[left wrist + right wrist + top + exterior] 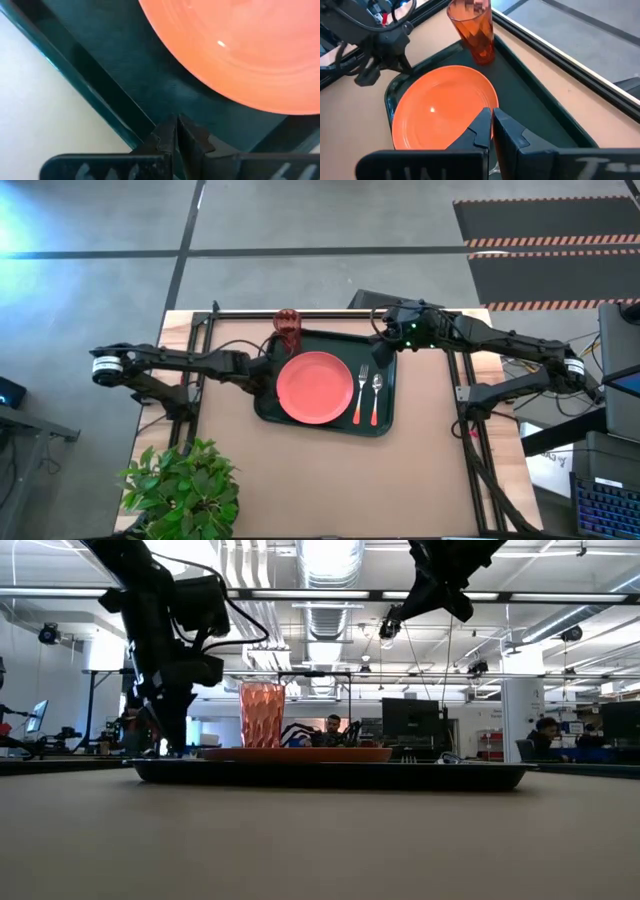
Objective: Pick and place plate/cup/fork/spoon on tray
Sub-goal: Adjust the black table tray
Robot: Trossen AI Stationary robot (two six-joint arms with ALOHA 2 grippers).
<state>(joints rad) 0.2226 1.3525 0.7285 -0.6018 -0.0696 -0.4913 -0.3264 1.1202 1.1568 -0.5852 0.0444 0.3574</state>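
The dark tray [340, 345] lies in the middle of the table. On it lie the orange plate [313, 387], the fork [361, 396] and the spoon [376, 394], side by side to the plate's right. The red-brown cup [288, 330] stands upright in the tray's far left corner [472, 30]. My left gripper [268, 372] is shut and points down at the tray's left rim [125, 75], beside the plate [240, 45]. My right gripper [383, 348] is shut and empty, high above the tray's far right corner [392, 625]. My left gripper's shut fingertips [170, 135] stand low at the tray's left rim, pointing down. I cannot tell whether they touch the tray.
A potted plant [185, 485] stands at the table's near left corner. Black frame rails [470, 430] run along the table's left, right and far sides. People and monitors [410, 720] show in the room beyond. Bare tabletop [330, 480] lies near the tray's front.
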